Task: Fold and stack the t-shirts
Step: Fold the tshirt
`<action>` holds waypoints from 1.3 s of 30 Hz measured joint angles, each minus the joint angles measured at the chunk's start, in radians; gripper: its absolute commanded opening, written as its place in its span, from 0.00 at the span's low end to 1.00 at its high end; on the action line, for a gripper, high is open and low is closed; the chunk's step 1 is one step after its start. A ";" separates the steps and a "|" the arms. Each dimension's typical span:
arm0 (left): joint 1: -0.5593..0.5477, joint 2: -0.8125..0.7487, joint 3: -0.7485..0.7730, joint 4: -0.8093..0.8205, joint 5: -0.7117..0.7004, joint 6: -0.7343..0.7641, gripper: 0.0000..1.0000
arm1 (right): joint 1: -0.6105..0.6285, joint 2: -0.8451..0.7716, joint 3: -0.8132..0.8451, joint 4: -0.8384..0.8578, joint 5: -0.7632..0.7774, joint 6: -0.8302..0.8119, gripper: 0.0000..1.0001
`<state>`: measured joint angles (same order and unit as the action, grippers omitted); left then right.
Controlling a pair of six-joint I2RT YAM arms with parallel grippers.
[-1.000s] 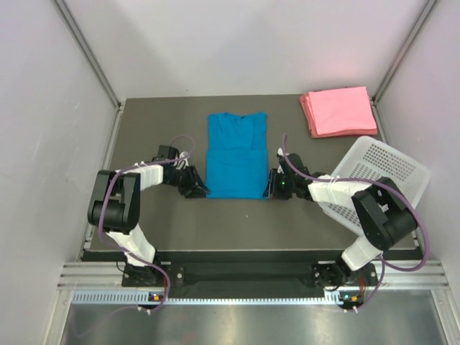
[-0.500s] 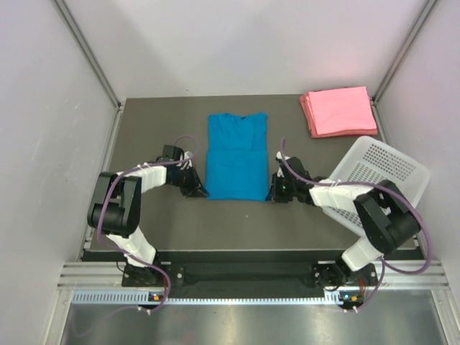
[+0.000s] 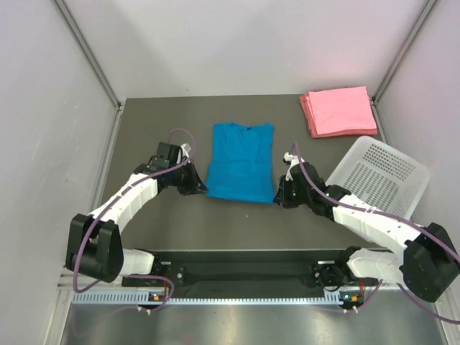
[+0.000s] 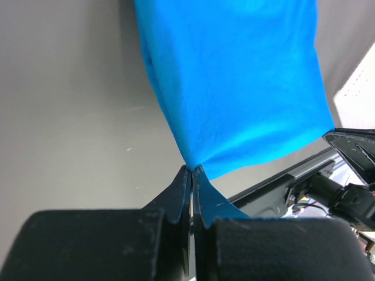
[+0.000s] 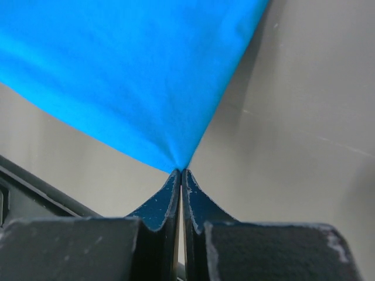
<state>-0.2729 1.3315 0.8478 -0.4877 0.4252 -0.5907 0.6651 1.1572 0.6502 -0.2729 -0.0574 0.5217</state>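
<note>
A bright blue t-shirt, folded narrow, is in the middle of the dark table; its near hem is raised off the surface. My left gripper is shut on its near left corner, where the cloth runs out from the fingertips. My right gripper is shut on its near right corner, seen in the right wrist view stretched away from the jaws. A stack of folded pink t-shirts lies at the far right corner.
A white perforated basket stands tilted at the table's right edge, just behind my right arm. Grey walls enclose the table on three sides. The table's front edge lies just near of both grippers.
Both grippers have lifted the blue shirt's near hem and both elbows have swung outward. The shirt has shifted slightly right and toward me.
</note>
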 measured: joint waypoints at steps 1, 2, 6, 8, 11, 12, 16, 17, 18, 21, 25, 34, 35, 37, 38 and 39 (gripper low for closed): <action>-0.001 -0.003 0.018 -0.015 -0.004 -0.003 0.00 | 0.000 -0.009 0.011 -0.019 0.012 -0.003 0.00; -0.002 -0.002 0.038 -0.027 -0.009 -0.006 0.00 | 0.000 -0.017 0.024 -0.035 0.023 -0.005 0.00; -0.003 0.021 0.130 -0.065 -0.031 -0.008 0.00 | 0.000 -0.024 0.100 -0.086 0.063 -0.023 0.00; -0.002 0.056 0.189 -0.082 -0.046 -0.005 0.00 | -0.003 -0.012 0.140 -0.103 0.077 -0.039 0.00; 0.005 0.124 0.274 -0.097 -0.064 0.000 0.00 | -0.022 0.042 0.218 -0.119 0.089 -0.070 0.00; 0.008 0.145 0.299 -0.101 -0.071 0.003 0.00 | -0.029 0.061 0.241 -0.123 0.091 -0.082 0.00; 0.020 0.246 0.425 -0.121 -0.078 0.011 0.00 | -0.071 0.138 0.331 -0.142 0.093 -0.121 0.00; 0.023 0.274 0.460 -0.122 -0.076 0.014 0.00 | -0.085 0.161 0.359 -0.145 0.092 -0.132 0.00; 0.025 0.306 0.500 -0.119 -0.075 0.016 0.00 | -0.100 0.184 0.389 -0.148 0.088 -0.142 0.00; 0.032 0.402 0.619 -0.121 -0.067 0.027 0.00 | -0.144 0.254 0.476 -0.155 0.081 -0.170 0.00; 0.035 0.534 0.782 -0.123 -0.067 0.042 0.00 | -0.193 0.359 0.600 -0.172 0.074 -0.203 0.00; 0.067 0.792 1.045 -0.090 -0.029 0.034 0.00 | -0.296 0.613 0.899 -0.196 0.012 -0.265 0.00; 0.072 0.814 1.059 -0.078 -0.018 0.027 0.00 | -0.303 0.639 0.925 -0.195 0.006 -0.269 0.00; 0.084 0.850 1.078 -0.046 0.003 0.014 0.00 | -0.314 0.689 0.970 -0.199 -0.004 -0.275 0.00; 0.090 0.866 1.085 -0.031 0.013 0.006 0.00 | -0.320 0.715 0.991 -0.199 -0.012 -0.277 0.00; 0.096 0.886 1.094 -0.010 0.026 -0.005 0.00 | -0.323 0.735 1.006 -0.199 -0.017 -0.279 0.00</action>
<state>-0.1768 2.2173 1.9419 -0.4973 0.4515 -0.5961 0.3416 1.8919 1.6566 -0.4717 -0.0742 0.2428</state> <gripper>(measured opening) 0.015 0.006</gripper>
